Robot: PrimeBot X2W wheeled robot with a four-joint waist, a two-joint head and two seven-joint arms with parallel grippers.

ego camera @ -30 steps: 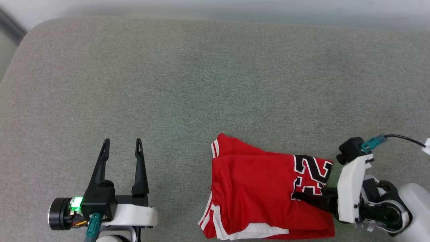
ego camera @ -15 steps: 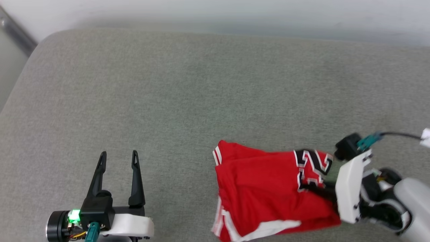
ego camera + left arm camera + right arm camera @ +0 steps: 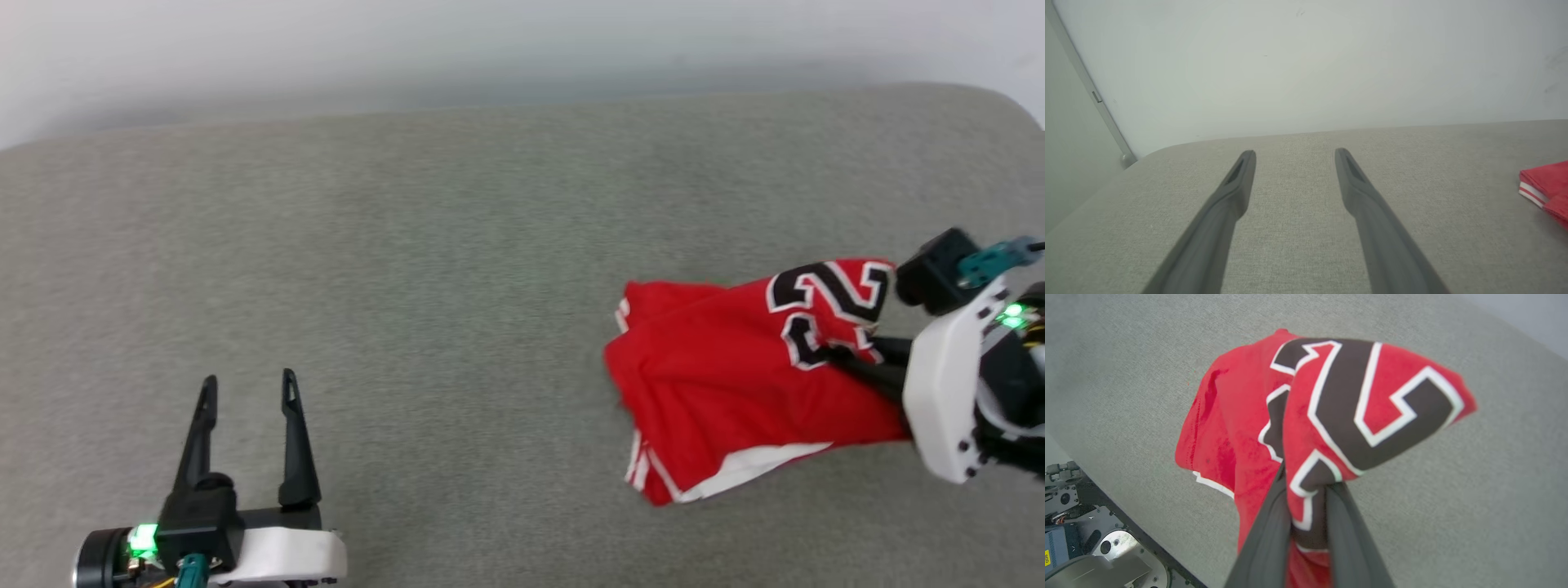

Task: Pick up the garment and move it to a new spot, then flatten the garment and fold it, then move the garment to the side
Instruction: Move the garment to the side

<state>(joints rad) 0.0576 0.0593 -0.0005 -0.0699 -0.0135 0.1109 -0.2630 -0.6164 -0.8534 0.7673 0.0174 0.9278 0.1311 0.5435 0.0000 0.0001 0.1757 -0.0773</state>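
We've just clamped our right gripper (image 3: 1308, 486) on the red jersey (image 3: 718, 384) at its number, lifting it off the grey cushion (image 3: 408, 245) near its right edge; left gripper (image 3: 249, 377) gapes empty, so the move's started.

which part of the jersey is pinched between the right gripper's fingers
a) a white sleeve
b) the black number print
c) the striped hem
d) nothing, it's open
b: in the right wrist view the right gripper has its fingers closed on the garment at the black, white-outlined number.
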